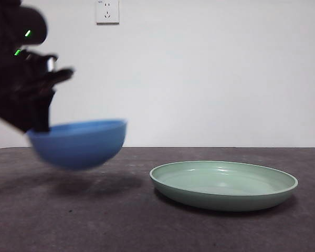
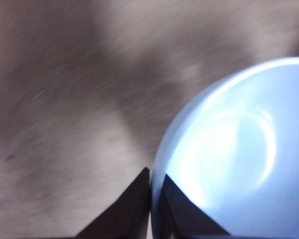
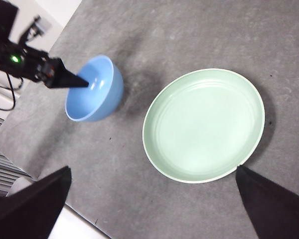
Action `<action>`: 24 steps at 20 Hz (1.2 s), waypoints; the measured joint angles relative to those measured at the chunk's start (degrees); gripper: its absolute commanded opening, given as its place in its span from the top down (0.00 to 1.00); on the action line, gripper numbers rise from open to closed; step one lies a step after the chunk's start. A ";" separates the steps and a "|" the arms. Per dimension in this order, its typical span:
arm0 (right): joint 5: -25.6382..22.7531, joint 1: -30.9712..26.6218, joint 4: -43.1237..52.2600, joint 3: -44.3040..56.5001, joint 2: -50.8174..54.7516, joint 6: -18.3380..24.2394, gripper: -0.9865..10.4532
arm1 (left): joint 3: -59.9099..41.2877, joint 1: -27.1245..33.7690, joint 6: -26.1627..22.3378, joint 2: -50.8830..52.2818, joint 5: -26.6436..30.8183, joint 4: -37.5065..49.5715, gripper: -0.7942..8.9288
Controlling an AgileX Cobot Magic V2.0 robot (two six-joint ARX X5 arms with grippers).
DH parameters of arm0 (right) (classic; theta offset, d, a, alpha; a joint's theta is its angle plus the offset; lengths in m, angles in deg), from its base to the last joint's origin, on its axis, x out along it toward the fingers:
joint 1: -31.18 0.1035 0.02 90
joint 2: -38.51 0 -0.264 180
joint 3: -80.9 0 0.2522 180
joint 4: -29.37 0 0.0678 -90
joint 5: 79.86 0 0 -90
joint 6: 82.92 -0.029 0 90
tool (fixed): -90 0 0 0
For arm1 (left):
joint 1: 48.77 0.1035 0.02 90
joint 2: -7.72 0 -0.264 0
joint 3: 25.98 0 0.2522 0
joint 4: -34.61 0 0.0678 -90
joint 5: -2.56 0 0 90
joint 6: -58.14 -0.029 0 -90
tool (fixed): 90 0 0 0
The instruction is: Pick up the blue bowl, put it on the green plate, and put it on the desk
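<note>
Your left gripper has its fingers clamped on the rim of the blue bowl, one finger inside the bowl and the other outside against its wall. From the front, the bowl hangs clear of the counter, a little tilted, with its shadow lying on the surface below; both bowl and arm look blurred there. The bowl is at the left side of the scene, well apart from the green plate, which sits flat on the counter to the right with nothing in it. Your right gripper hovers high off to the side of the plate, its fingers spread wide apart and holding nothing; from its camera you see the plate and the bowl side by side, not touching. A white wall socket is on the wall behind.
</note>
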 measured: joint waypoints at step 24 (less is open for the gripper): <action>-0.26 0.00 -1.31 0.00 0.02 0.00 0.41 | 41.44 -25.14 1.51 -34.05 5.20 -13.70 0.90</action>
